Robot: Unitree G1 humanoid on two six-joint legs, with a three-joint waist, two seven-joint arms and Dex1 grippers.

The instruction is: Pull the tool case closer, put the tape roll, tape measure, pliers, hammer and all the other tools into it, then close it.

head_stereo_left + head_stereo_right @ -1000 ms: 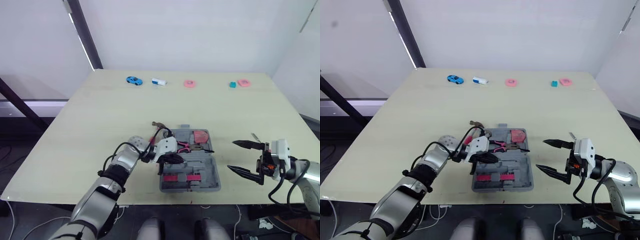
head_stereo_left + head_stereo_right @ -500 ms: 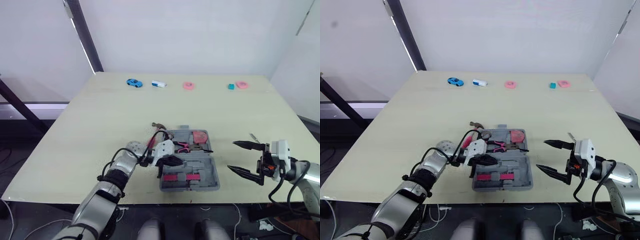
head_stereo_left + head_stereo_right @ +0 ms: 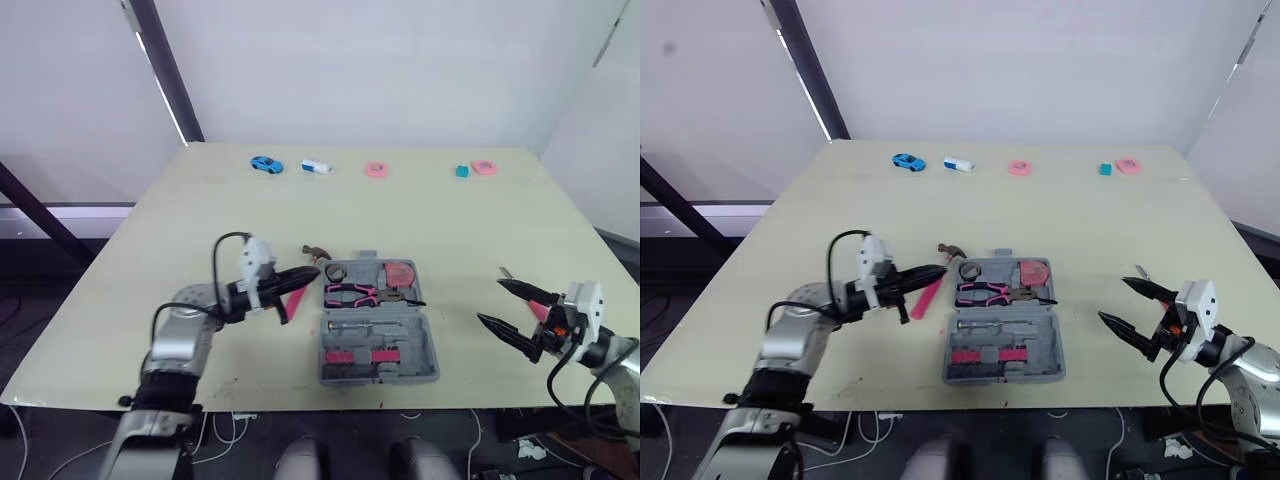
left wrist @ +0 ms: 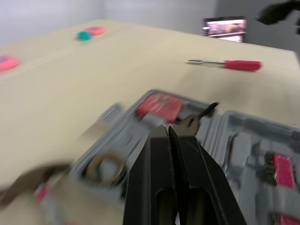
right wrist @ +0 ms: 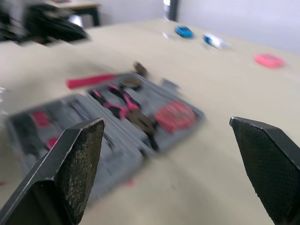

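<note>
i'm pulling my left tool [image 3: 311, 272] back off the tool case [image 3: 378, 372], shut tight and empty. right tool [image 3: 490, 302] is hanging wide open, and the hammer [image 3: 296, 296] is lying outside, waiting.

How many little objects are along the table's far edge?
5, in a row from the robot's left to right: a blue toy car, a white and blue item, a pink ring, a teal block and a pink disc beside it. None seems hidden.

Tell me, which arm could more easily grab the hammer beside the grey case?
Left, probably: the left pincer, shut, is beside the hammer, left of the tool case; the open right pincer sits on the case's other side.
</note>
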